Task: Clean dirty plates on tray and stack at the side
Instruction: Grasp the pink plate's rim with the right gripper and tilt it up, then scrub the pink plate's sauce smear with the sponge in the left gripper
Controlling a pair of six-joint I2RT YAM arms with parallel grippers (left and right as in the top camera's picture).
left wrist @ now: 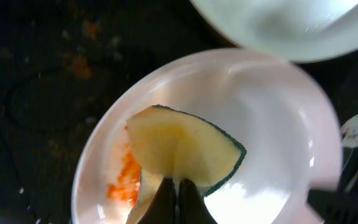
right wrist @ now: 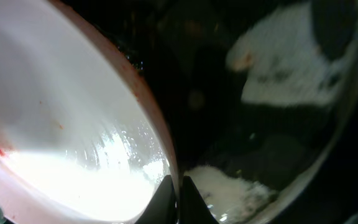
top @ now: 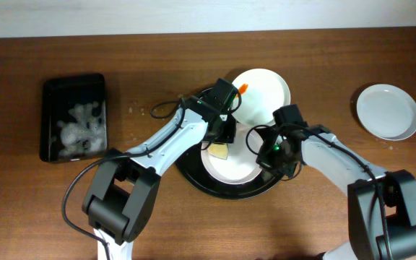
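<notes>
The plate in the tray (top: 231, 170) lies flat on the near half of the round black tray (top: 193, 178), hollow side up. As it is round, it has no long side. In the left wrist view an orange smear (left wrist: 125, 180) shows on its inner wall. A yellow sponge (left wrist: 179, 146) with a green scouring back lies bent just beside that smear. The left gripper (left wrist: 174, 198) is clenched on the sponge and presses it into the plate.

The right gripper (right wrist: 178, 194) is at the right edge of the same plate. Its fingers are closed on the thin rim, which runs straight between them in the right wrist view. So both arms crowd this plate, one on each side. Only its near edge has open room, up to the tray's rim.

The second plate (top: 267, 92) lies over the far rim of the tray, partly outside it, with an orange mark (top: 243, 88) at its left edge. It hangs over the far edge of the first plate. The third plate (top: 388, 110) stands alone on the bench (top: 35, 217), well apart to the right of the tray. Well apart to the left of the tray is a black rectangular tray (top: 74, 88) that holds crumpled white material (top: 78, 127).
</notes>
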